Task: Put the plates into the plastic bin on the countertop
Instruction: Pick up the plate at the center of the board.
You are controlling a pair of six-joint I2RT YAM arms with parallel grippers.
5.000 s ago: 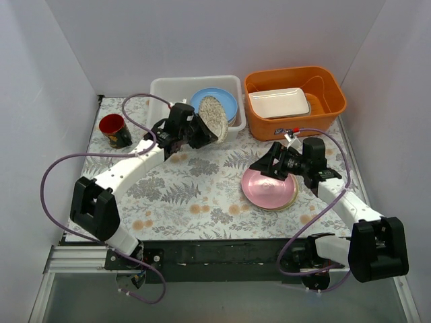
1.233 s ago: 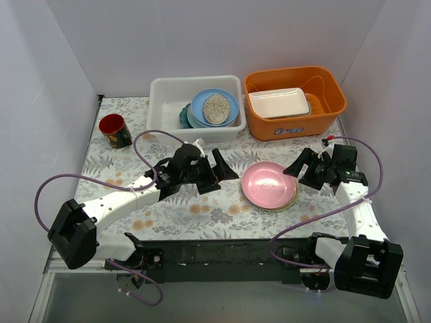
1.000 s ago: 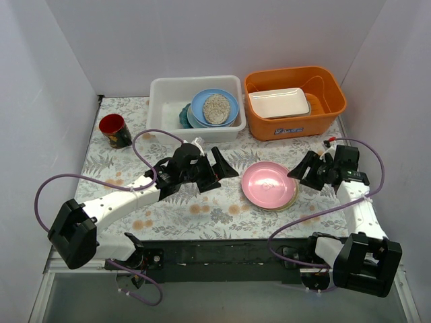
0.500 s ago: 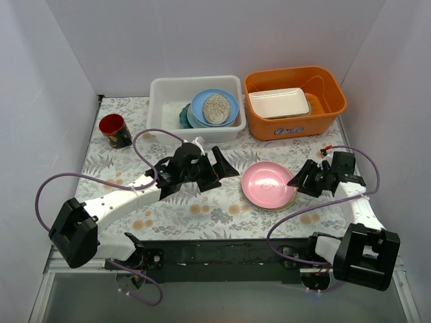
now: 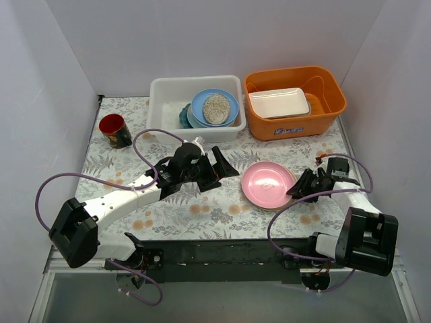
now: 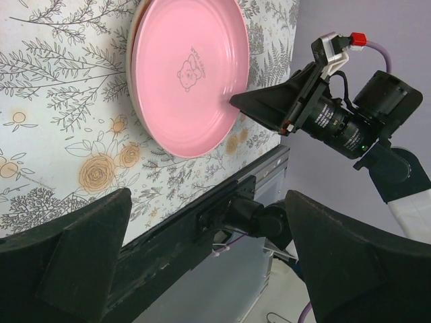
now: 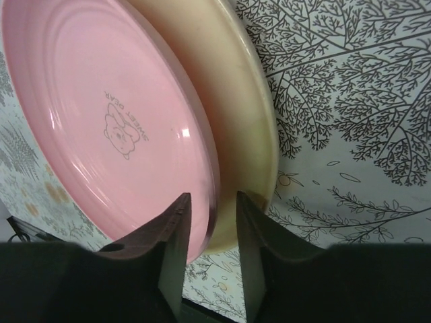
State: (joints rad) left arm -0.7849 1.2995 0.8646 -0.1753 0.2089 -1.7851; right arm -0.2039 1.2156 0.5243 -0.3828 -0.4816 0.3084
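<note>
One cream plate [image 7: 250, 108] under pink plate [image 7: 108, 121]

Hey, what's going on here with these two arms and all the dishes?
Two robot arms are packing plates into the white plastic bin, which already holds a light blue plate with a speckled oval plate on top. The right arm's fingers straddle the rim of the pink plate, not clamped yet; it rests on a cream plate on the floral cloth. The left arm's fingers hover open and empty nearby.
</note>
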